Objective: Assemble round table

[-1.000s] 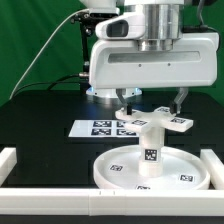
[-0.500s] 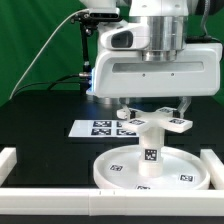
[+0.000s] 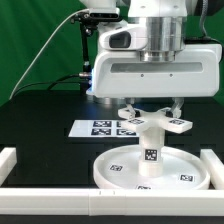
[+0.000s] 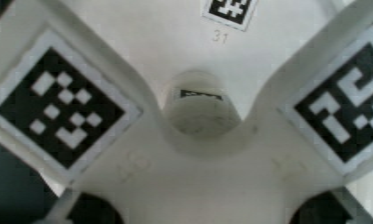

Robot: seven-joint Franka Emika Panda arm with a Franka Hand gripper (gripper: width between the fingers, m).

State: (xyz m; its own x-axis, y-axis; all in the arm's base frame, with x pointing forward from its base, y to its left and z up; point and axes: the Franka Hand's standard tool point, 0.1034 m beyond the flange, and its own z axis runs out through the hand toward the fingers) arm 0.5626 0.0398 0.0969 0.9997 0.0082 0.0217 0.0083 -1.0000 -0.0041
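Note:
The large round rimmed disc [image 3: 110, 170] lies flat at the front of the table. The short cylindrical leg [image 3: 150, 150] stands upright at its centre. The small cross-shaped base [image 3: 160, 122] sits on top of the leg, its tags facing up. My gripper [image 3: 152, 106] hangs directly over the base, closed on it, with one finger on each side of it at the height of its arms. In the wrist view the base [image 4: 201, 80] fills the frame, with a round hub between two tagged arms. My gripper [image 4: 204, 212] shows only as dark fingertips [image 4: 76, 212] at the corners.
The marker board [image 3: 100, 127] lies flat behind the disc. White border rails run along the front [image 3: 60, 205], the exterior view's left [image 3: 15, 160] and right [image 3: 212, 165]. A green backdrop and the arm's own base stand behind.
My gripper has come down a little over the base. Its fingers have since come slightly closer together. The disc and leg have not moved, but the base has turned slightly.

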